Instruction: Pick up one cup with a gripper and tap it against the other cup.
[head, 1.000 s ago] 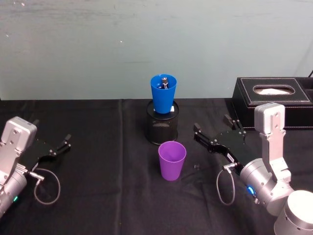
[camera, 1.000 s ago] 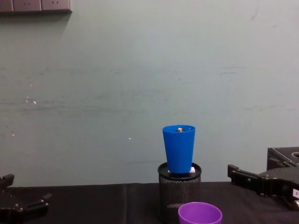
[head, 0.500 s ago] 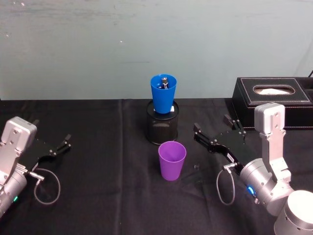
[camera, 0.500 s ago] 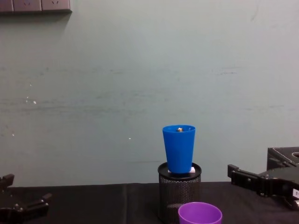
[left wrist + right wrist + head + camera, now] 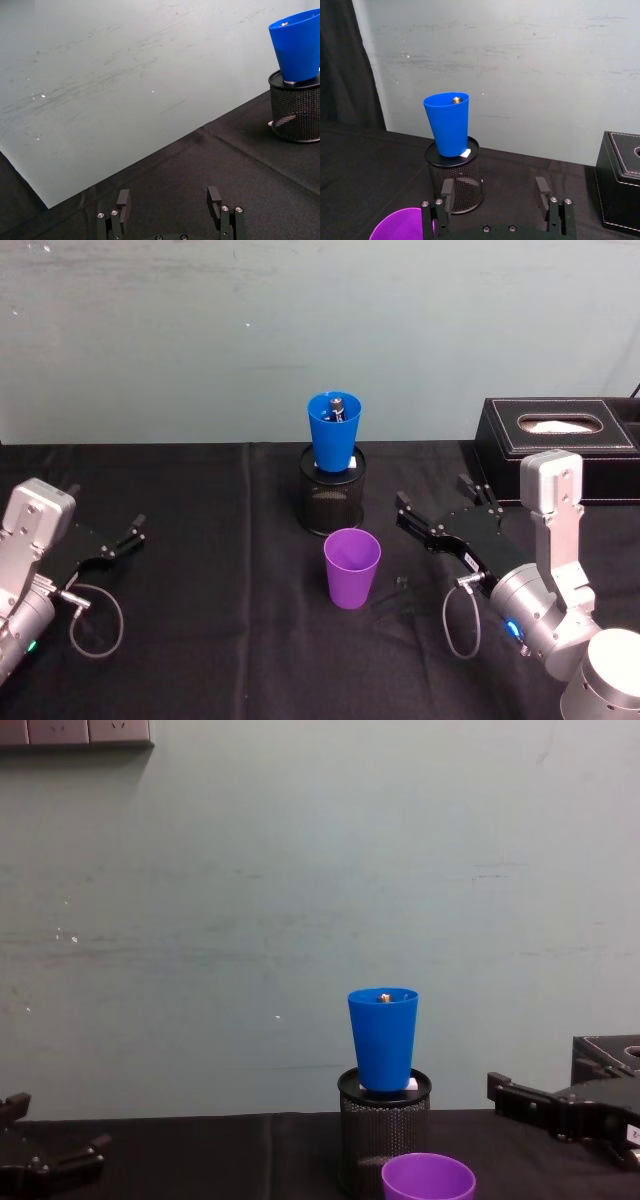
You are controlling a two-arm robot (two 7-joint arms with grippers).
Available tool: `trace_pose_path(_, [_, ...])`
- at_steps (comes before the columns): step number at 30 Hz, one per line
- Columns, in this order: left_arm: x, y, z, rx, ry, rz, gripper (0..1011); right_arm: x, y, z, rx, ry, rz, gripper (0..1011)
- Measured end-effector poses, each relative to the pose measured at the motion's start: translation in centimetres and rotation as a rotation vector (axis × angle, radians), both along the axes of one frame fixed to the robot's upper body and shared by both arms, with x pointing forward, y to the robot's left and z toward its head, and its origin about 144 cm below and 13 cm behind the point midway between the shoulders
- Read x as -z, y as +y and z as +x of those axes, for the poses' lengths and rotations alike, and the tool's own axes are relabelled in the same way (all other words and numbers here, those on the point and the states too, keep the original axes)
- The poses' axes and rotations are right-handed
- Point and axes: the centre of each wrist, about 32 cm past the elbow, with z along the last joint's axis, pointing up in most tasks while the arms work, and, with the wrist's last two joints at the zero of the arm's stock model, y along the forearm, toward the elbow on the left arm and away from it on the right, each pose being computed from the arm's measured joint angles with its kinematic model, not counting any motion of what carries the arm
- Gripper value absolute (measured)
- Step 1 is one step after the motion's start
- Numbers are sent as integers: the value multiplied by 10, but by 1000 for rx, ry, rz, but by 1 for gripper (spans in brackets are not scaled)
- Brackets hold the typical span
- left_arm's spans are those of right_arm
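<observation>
The purple cup (image 5: 351,568) stands upright on the black cloth at table centre, also seen in the chest view (image 5: 428,1178) and the right wrist view (image 5: 400,225). Behind it the blue cup (image 5: 334,430) sits upright on the closed top of an upturned black mesh pen holder (image 5: 333,502), with a small object inside it. My right gripper (image 5: 433,494) hovers open to the right of the purple cup, apart from it and holding nothing. At the far left my left gripper (image 5: 103,508) rests open and empty. The right wrist view shows the blue cup (image 5: 447,122) beyond my open gripper (image 5: 494,187).
A black tissue box (image 5: 560,448) stands at the back right, just behind the right arm. A pale wall closes off the back of the table. In the left wrist view the open left gripper (image 5: 169,197) faces bare cloth, with the blue cup (image 5: 297,47) far off.
</observation>
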Motion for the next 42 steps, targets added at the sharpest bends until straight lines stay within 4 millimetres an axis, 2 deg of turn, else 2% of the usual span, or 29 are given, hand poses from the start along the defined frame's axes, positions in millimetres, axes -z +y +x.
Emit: trace_pose_path(42, [0,0,0,0,0,0,1000,0,0,0,0,0,0,1002])
